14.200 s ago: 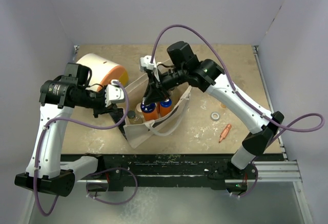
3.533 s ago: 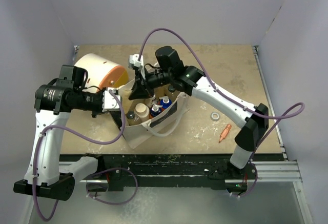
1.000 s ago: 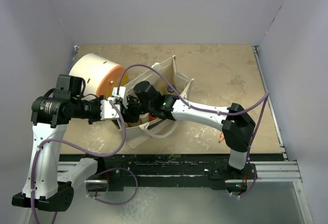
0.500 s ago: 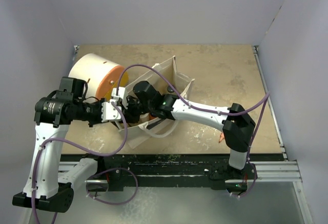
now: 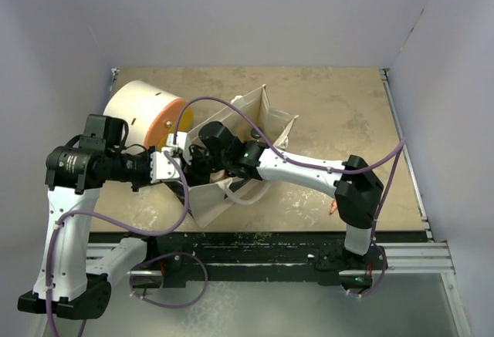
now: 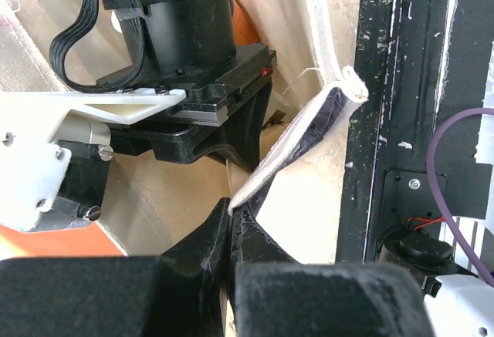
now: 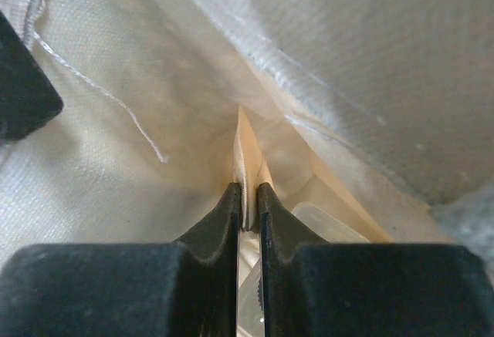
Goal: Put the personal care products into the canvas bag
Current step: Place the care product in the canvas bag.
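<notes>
Canvas bag (image 5: 207, 202) sits open on the tabletop (image 5: 340, 106), with the white drum (image 5: 135, 109) just beside its left side. Left gripper (image 6: 230, 207): jaws pressed together on the bag's rim, fabric nipped between them. Right gripper (image 7: 249, 197) is down inside the bag, jaws pinching a thin tan fold (image 7: 241, 148) (I cannot tell if it is lining), and I see an orange bottle (image 6: 245, 21) inside the bag behind the right wrist.

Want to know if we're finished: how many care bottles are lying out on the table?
1 partly visible on the table; the right arm and canvas bag may hide some.
</notes>
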`<state>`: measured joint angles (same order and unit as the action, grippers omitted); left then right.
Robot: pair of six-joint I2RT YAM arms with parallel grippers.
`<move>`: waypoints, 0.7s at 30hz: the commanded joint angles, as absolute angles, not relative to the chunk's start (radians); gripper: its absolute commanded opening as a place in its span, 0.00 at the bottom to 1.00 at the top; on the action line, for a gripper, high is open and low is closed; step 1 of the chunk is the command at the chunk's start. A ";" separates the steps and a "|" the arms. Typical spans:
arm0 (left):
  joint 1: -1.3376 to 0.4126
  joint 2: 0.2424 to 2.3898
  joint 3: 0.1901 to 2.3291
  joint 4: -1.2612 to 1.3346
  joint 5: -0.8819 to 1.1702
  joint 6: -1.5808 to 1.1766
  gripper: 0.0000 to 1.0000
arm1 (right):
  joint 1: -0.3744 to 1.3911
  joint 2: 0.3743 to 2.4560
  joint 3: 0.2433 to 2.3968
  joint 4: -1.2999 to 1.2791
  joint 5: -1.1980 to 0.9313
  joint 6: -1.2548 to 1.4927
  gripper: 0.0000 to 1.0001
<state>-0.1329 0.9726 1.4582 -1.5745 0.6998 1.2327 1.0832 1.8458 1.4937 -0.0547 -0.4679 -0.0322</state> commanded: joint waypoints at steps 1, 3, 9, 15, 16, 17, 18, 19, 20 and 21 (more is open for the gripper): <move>-0.130 0.933 1.529 -1.549 0.793 1.232 0.00 | 1.094 1.863 1.502 -0.079 -0.493 -0.037 0.03; -0.130 0.929 1.516 -1.548 0.773 1.244 0.00 | 1.094 1.868 1.495 -0.076 -0.495 -0.035 0.04; -0.131 0.922 1.501 -1.548 0.731 1.264 0.00 | 1.095 1.896 1.471 -0.055 -0.496 -0.043 0.08; -0.130 0.916 1.503 -1.548 0.718 1.276 0.00 | 1.095 1.890 1.449 -0.043 -0.502 -0.051 0.13; -0.130 0.916 1.499 -1.548 0.716 1.279 0.00 | 1.095 1.883 1.447 -0.051 -0.514 -0.060 0.14; -0.130 0.915 1.488 -1.548 0.712 1.282 0.00 | 1.096 1.876 1.446 -0.062 -0.527 -0.064 0.15; -0.130 0.914 1.480 -1.548 0.709 1.286 0.00 | 1.094 1.865 1.444 -0.059 -0.530 -0.064 0.16; -0.130 0.912 1.470 -1.548 0.703 1.291 0.00 | 1.094 1.854 1.441 -0.057 -0.528 -0.067 0.17; -0.130 0.909 1.461 -1.548 0.697 1.296 0.00 | 1.094 1.842 1.437 -0.053 -0.525 -0.071 0.19; -0.130 0.908 1.452 -1.548 0.691 1.300 0.00 | 1.095 1.824 1.430 -0.046 -0.527 -0.075 0.20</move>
